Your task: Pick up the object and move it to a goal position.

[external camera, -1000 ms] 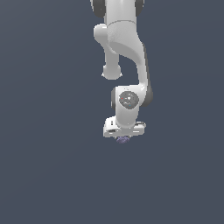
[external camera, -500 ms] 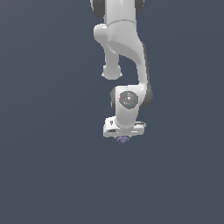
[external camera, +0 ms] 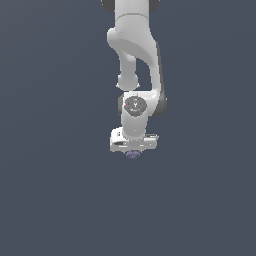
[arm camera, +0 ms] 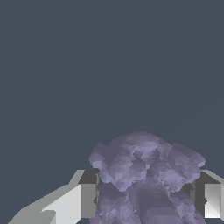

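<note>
The object (external camera: pixel 132 154), a small lumpy purple-grey blob, peeks out just under the white hand of the arm, near the middle of the exterior view. My gripper (external camera: pixel 132 151) points downward and is shut on it. In the wrist view the object (arm camera: pixel 144 168) looms large and fills the gap between the two fingers (arm camera: pixel 85 199), whose grey pads press against its sides. The lower part of the blob is cut off by the picture's edge. No goal marker shows in either view.
Around the arm (external camera: pixel 135 55) there is only a plain dark grey-blue surface (external camera: pixel 55 190), with no other object, edge or container in sight.
The hand, still holding the object, has shifted towards the exterior view's left and slightly upward. The grip looks unchanged.
</note>
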`<control>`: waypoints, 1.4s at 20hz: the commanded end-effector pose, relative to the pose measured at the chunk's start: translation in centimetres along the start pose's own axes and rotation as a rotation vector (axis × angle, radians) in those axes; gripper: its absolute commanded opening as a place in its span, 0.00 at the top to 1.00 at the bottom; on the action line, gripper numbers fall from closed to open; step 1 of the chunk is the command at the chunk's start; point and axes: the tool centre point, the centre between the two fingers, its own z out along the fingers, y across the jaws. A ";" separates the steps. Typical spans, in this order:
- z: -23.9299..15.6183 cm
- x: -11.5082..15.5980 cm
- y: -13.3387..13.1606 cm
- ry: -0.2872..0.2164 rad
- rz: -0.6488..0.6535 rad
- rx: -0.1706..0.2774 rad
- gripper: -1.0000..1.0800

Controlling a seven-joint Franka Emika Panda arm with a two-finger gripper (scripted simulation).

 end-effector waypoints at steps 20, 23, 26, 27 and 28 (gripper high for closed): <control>-10.5 -10.0 20.4 0.001 0.002 0.001 1.00; -11.4 -10.8 22.3 0.001 0.002 0.001 1.00; -12.1 -11.3 23.6 0.001 0.002 0.001 1.00; -12.2 -11.4 23.9 0.001 0.002 0.001 1.00; -12.3 -11.5 24.2 0.001 0.002 0.001 1.00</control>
